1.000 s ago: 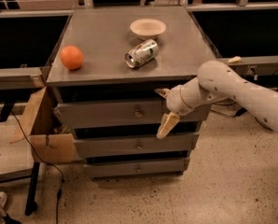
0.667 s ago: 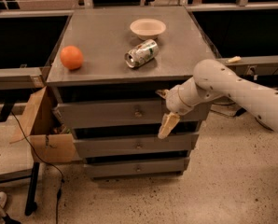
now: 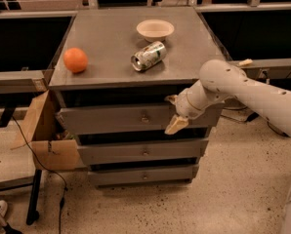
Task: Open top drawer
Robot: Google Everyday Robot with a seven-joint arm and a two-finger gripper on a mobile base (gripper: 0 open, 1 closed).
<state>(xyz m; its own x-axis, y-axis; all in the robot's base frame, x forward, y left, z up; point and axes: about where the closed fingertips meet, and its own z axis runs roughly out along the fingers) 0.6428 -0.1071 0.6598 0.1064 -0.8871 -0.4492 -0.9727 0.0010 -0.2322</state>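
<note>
The top drawer (image 3: 106, 119) is the widest grey front of three in a grey cabinet, with a small round metal knob (image 3: 144, 117) at its centre. Its front sits about flush with the cabinet, with a dark gap above it. My gripper (image 3: 174, 112) is in front of this drawer's right half, a short way right of the knob and not touching it. Its two pale fingers are spread one above the other, open and empty. My white arm (image 3: 243, 89) reaches in from the right.
On the cabinet top (image 3: 106, 43) lie an orange (image 3: 75, 60), a tipped-over can (image 3: 148, 55) and a pale bowl (image 3: 155, 29). Two narrower drawers (image 3: 143, 151) sit below. An open cardboard box (image 3: 45, 130) stands at the cabinet's left. Dark benches flank both sides.
My gripper's fingers have begun to close. The drawer has not moved.
</note>
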